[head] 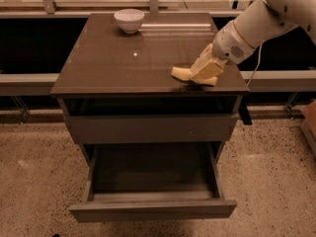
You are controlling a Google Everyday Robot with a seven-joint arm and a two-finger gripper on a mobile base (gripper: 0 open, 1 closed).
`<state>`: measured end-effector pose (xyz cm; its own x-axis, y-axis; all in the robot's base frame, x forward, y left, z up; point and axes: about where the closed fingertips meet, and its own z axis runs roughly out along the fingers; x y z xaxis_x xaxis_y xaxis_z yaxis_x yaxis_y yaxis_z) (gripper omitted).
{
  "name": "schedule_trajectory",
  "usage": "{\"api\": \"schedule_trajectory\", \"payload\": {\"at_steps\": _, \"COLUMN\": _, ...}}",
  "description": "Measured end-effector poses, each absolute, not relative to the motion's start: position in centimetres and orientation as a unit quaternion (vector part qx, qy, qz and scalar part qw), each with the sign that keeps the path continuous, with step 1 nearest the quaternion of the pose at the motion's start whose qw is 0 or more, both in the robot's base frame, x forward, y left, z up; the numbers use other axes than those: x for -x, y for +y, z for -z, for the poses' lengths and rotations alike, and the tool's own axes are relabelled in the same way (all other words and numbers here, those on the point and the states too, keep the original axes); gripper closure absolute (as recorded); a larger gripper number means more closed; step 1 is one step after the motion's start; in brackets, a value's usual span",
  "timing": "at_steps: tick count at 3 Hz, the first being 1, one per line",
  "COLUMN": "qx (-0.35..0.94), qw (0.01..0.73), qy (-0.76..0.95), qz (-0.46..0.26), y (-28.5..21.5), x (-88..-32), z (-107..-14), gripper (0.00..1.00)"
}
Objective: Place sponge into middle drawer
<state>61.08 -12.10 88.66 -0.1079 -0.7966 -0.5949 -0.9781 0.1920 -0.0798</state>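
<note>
The pale yellow sponge (183, 73) is held by my gripper (205, 69) above the front right part of the dark cabinet top (118, 63). The gripper is shut on the sponge, and the sponge sticks out to the left of the fingers. My white arm comes in from the upper right. The middle drawer (153, 209) is pulled open below, with its dark shallow box empty. The drawer front above it (148, 128) is shut.
A white bowl (129, 19) stands at the back left of the cabinet top. A glass railing runs behind the cabinet. A speckled floor surrounds it. A brown object shows at the right edge (310, 122).
</note>
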Motion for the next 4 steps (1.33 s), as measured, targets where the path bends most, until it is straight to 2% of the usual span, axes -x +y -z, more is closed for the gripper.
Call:
{"api": "schedule_trajectory", "payload": {"at_steps": 2, "qx": 0.61, "qw": 0.271, "qy": 0.723, "qz": -0.177, "y": -11.8, "x": -60.3, "z": -88.2, "gripper": 1.0}}
{"api": "schedule_trajectory", "payload": {"at_steps": 3, "qx": 0.6, "qw": 0.286, "qy": 0.728, "qz": -0.169, "y": -11.6, "x": -56.4, "z": -89.3, "gripper": 1.0}}
{"api": "schedule_trajectory", "payload": {"at_steps": 4, "qx": 0.599, "qw": 0.249, "qy": 0.74, "qz": -0.179, "y": -10.9, "x": -50.6, "z": -87.2, "gripper": 1.0}}
